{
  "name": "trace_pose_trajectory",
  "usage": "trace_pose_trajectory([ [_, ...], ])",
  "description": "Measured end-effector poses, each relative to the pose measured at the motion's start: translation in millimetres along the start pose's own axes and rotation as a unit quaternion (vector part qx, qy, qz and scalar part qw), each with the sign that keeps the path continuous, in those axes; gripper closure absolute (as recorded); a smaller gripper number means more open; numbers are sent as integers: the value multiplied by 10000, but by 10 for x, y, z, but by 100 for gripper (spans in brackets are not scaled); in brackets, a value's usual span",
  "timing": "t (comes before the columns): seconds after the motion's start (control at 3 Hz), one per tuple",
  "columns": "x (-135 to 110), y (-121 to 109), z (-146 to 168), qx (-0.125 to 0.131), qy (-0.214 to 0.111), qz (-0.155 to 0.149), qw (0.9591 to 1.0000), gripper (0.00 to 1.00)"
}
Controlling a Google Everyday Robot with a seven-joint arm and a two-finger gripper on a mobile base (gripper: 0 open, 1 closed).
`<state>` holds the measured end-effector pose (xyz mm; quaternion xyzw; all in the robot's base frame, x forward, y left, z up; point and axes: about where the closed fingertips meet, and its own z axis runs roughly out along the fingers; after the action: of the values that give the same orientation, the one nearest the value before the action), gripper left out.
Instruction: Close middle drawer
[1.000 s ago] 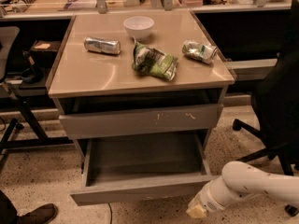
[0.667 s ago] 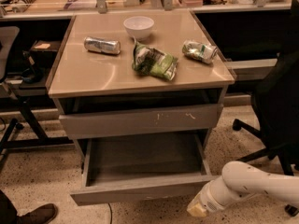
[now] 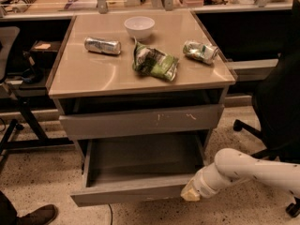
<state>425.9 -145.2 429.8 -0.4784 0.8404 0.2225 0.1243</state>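
The middle drawer (image 3: 140,161) is a wide, shallow grey drawer that stands pulled far out of the cabinet, its smooth inside empty. Its plain front (image 3: 126,193) faces the floor side. My gripper (image 3: 191,194) is at the end of the white arm (image 3: 243,170) that comes in from the lower right. It sits at the right end of the drawer's front and looks to be touching it. Above is the grey drawer front with pale scratch marks (image 3: 140,121).
On the cabinet top (image 3: 93,74) lie a white bowl (image 3: 139,26), two crushed cans (image 3: 102,45) (image 3: 200,51) and a green snack bag (image 3: 155,63). A black office chair (image 3: 276,107) stands to the right. A shoe (image 3: 37,215) shows at the lower left.
The arm and gripper have shifted a little up and left, closer to the drawer's front right end. The drawer itself has not visibly moved.
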Motion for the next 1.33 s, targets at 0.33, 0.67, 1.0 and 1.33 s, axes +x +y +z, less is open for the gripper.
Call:
trace_pose_trajectory([
  [0.33,-148,-150,85,15,-84,-49,10000,100],
  [0.67,-150,-153,84,17,-87,-49,9999,81],
  [1.0,-150,-153,85,17,-87,-49,9999,57],
  [1.33,-150,-153,85,16,-87,-49,9999,34],
])
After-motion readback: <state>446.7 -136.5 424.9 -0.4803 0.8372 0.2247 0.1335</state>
